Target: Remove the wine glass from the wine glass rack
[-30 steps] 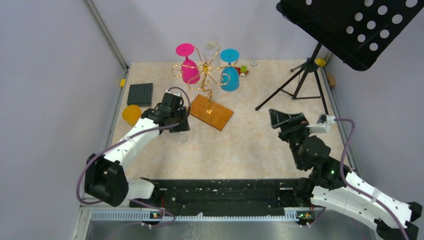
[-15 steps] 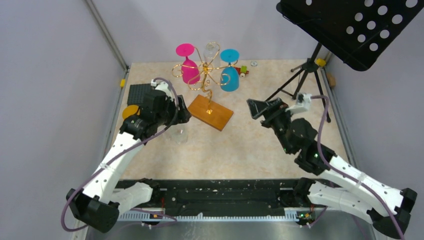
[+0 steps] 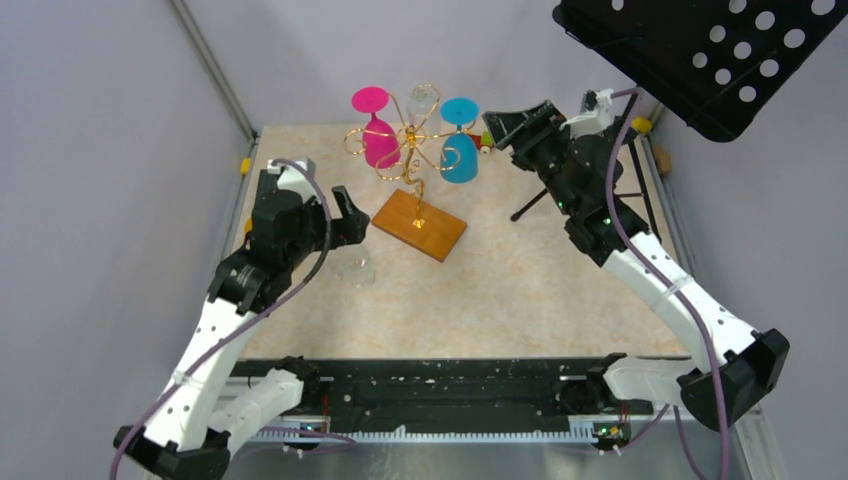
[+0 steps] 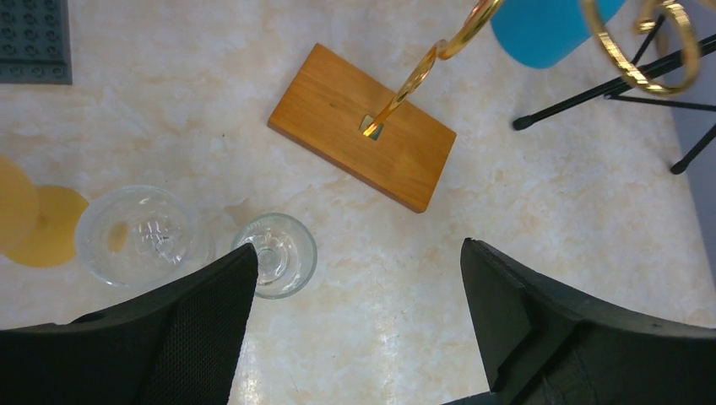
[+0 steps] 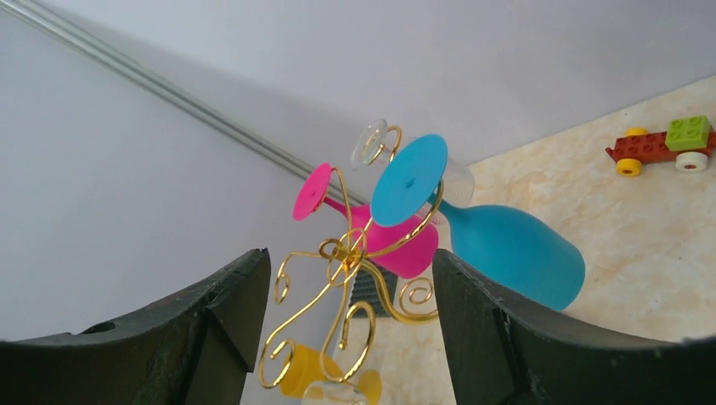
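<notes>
- Left tool gaped empty over the counter, with a clear glass standing under it.
- Rack stood at far centre, a pink glass and a blue glass hanging foot-up from it.
- Right tool was spread and empty, just right of the blue glass.

Plain pale lavender-grey walls close in a beige marbled tabletop on the left, back and right. A slanted silver metal corner post rises at the back left. A black perforated metal music stand on a thin tripod occupies the back right corner. The light is soft and even, and shadows are faint.
</notes>
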Controlling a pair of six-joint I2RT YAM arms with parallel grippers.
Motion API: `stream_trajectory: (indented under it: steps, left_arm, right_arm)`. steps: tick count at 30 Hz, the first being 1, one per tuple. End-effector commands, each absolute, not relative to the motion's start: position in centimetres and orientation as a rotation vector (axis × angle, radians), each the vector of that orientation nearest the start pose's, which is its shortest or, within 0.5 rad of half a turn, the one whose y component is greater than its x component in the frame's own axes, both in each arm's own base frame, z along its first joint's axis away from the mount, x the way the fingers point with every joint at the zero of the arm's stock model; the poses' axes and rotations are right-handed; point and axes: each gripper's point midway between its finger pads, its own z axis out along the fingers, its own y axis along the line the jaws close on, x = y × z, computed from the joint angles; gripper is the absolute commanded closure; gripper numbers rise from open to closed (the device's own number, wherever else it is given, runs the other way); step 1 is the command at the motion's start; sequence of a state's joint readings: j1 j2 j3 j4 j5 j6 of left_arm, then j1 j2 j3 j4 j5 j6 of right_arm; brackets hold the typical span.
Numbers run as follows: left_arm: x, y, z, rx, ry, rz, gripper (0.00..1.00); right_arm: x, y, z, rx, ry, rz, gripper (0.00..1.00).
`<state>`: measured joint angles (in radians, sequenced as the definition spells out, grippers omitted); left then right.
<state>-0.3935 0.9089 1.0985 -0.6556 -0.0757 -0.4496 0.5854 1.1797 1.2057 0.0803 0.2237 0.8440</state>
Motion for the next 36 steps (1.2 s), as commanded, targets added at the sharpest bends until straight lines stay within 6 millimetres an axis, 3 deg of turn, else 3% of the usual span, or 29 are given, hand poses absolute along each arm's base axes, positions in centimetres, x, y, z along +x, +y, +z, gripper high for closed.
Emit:
stream_trajectory:
  steps: [1, 6, 9, 16, 29, 36]
  left_arm:
    - [25.8, -11.2, 32.8, -0.089, 1.880, -0.508, 0.07]
    - [24.5, -11.0, 34.3, -0.051, 1.822, -0.533, 0.07]
    - [24.2, -11.0, 34.5, -0.038, 1.812, -0.537, 0.07]
    - [24.2, -11.1, 33.5, -0.022, 1.845, -0.520, 0.07]
    - [24.9, -11.5, 32.7, -0.007, 1.878, -0.513, 0.07]
    - [24.9, -11.4, 32.4, -0.010, 1.885, -0.508, 0.07]
  right_arm:
    - [37.2, 22.6, 43.0, 0.400, 1.525, 1.034, 0.31]
    - [40.8, 23.7, 41.4, 0.419, 1.593, 1.049, 0.58]
    - [42.3, 24.2, 41.2, 0.426, 1.595, 1.052, 0.59]
    - [44.3, 25.2, 40.6, 0.422, 1.601, 1.083, 0.50]
    - [46.5, 24.6, 39.6, 0.487, 1.580, 1.118, 0.59]
    - [47.2, 25.5, 39.4, 0.490, 1.585, 1.188, 0.75]
